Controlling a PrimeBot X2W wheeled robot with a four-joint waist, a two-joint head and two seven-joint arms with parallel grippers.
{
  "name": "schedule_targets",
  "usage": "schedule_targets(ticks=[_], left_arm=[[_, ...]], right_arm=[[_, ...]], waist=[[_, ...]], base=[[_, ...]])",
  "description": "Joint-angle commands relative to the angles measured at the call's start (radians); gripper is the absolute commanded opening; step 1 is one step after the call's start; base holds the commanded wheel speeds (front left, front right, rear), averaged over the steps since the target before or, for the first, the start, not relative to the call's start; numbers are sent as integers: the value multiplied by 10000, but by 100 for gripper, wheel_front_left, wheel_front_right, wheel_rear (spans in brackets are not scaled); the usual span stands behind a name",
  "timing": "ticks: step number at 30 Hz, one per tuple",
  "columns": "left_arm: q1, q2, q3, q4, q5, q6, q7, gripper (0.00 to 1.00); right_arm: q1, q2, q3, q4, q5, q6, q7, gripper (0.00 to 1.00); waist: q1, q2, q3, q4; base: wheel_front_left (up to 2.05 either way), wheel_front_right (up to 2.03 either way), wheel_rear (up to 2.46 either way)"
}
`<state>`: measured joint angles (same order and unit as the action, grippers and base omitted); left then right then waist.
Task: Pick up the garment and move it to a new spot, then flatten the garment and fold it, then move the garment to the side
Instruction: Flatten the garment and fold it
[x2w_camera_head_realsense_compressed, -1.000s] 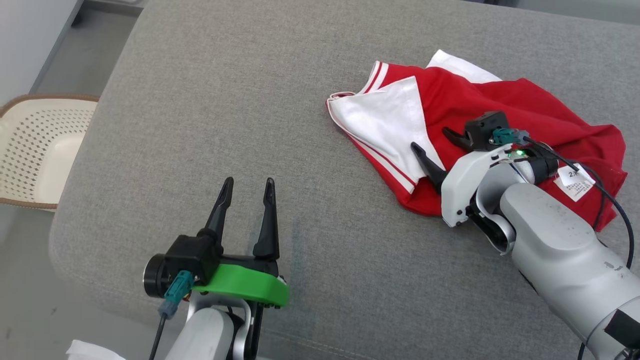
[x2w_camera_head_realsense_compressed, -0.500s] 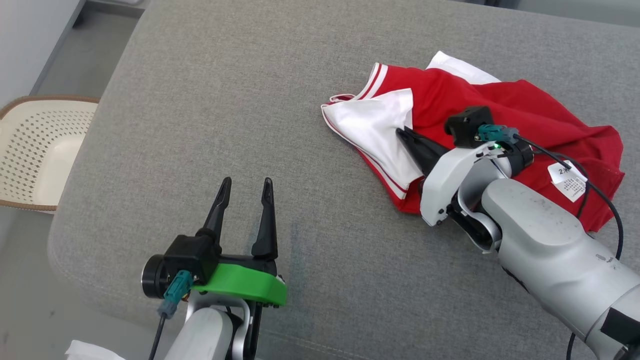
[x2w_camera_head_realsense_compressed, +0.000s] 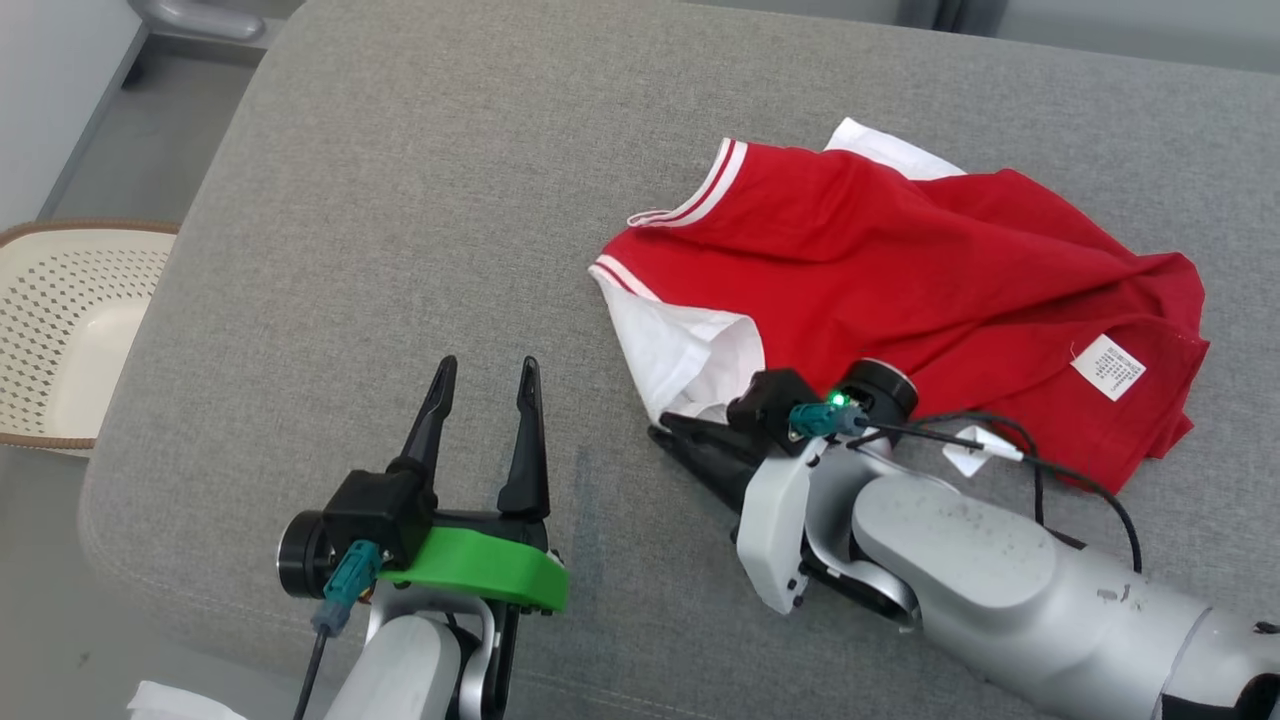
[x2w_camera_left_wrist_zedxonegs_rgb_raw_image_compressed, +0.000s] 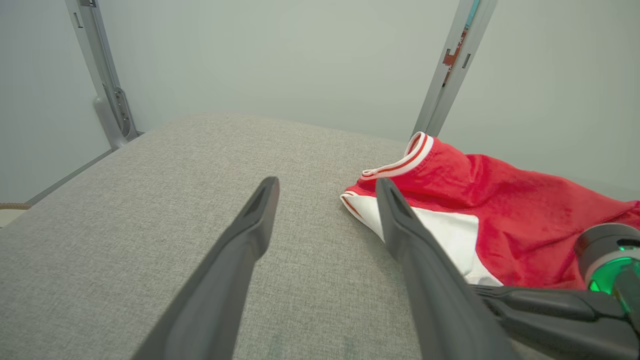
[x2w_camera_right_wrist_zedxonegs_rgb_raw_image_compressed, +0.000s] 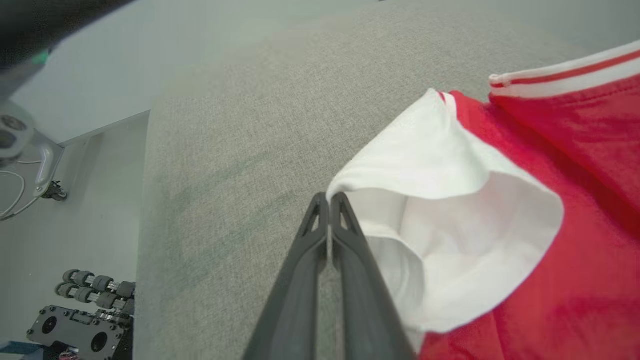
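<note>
The garment (x2w_camera_head_realsense_compressed: 900, 270), red with white panels and striped trim, lies crumpled on the right half of the grey cushion (x2w_camera_head_realsense_compressed: 420, 200). A white label (x2w_camera_head_realsense_compressed: 1107, 366) shows on its right side. My right gripper (x2w_camera_head_realsense_compressed: 657, 433) lies low at the garment's near left corner. It is shut, and its tips (x2w_camera_right_wrist_zedxonegs_rgb_raw_image_compressed: 329, 196) pinch the folded white edge (x2w_camera_right_wrist_zedxonegs_rgb_raw_image_compressed: 430, 200), which drapes off to their right. My left gripper (x2w_camera_head_realsense_compressed: 483, 375) hovers open over bare cushion to the left of the garment (x2w_camera_left_wrist_zedxonegs_rgb_raw_image_compressed: 500, 210). Nothing lies between its fingers (x2w_camera_left_wrist_zedxonegs_rgb_raw_image_compressed: 250, 235).
A cream perforated basket (x2w_camera_head_realsense_compressed: 60, 320) stands off the cushion's left edge. Grey metal posts (x2w_camera_left_wrist_zedxonegs_rgb_raw_image_compressed: 450, 65) rise behind the cushion. A wheel with dark rollers shows on the floor beyond the cushion's edge. A white scrap (x2w_camera_head_realsense_compressed: 170, 702) shows at the bottom left.
My right gripper closed on the garment's white edge and pulled it toward me and to the left, turning the white panel over. The left arm has kept still. The head camera has shifted slightly.
</note>
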<state>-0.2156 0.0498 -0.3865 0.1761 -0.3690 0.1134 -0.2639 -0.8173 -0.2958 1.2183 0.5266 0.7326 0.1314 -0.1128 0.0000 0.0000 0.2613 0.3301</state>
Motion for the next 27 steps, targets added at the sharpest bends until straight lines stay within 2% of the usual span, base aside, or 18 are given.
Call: schedule_targets(ticks=[1, 8, 12, 17, 24, 27], left_arm=[[-5, 16, 67, 37, 57, -22, -4, 100], [147, 18, 236, 92, 187, -54, -3, 100], [223, 26, 300, 117, 268, -92, -3, 100], [378, 61, 373, 176, 367, -156, -3, 100], [410, 89, 361, 325, 428, -213, -4, 100], [450, 96, 335, 346, 416, -211, -3, 100]], right_arm=[[213, 63, 175, -112, -19, -14, -73, 100], [521, 5, 470, -654, -109, -16, -527, 100], [692, -167, 55, -755, -145, -16, -895, 100], [1072, -315, -1297, -379, -559, -16, -1255, 100], [2192, -308, -3999, 209, -1398, -16, -1471, 100], [2576, -491, -5174, 361, -1954, -16, -1514, 100]], waist=[[0, 0, -61, -43], [0, 0, -397, -440], [0, 0, -647, -764], [0, 0, -951, -1249], [0, 0, -1192, -1843], [0, 0, -1203, -1978]], base=[[0, 0, 0], [0, 0, 0], [0, 0, 0], [0, 0, 0], [0, 0, 0], [0, 0, 0]])
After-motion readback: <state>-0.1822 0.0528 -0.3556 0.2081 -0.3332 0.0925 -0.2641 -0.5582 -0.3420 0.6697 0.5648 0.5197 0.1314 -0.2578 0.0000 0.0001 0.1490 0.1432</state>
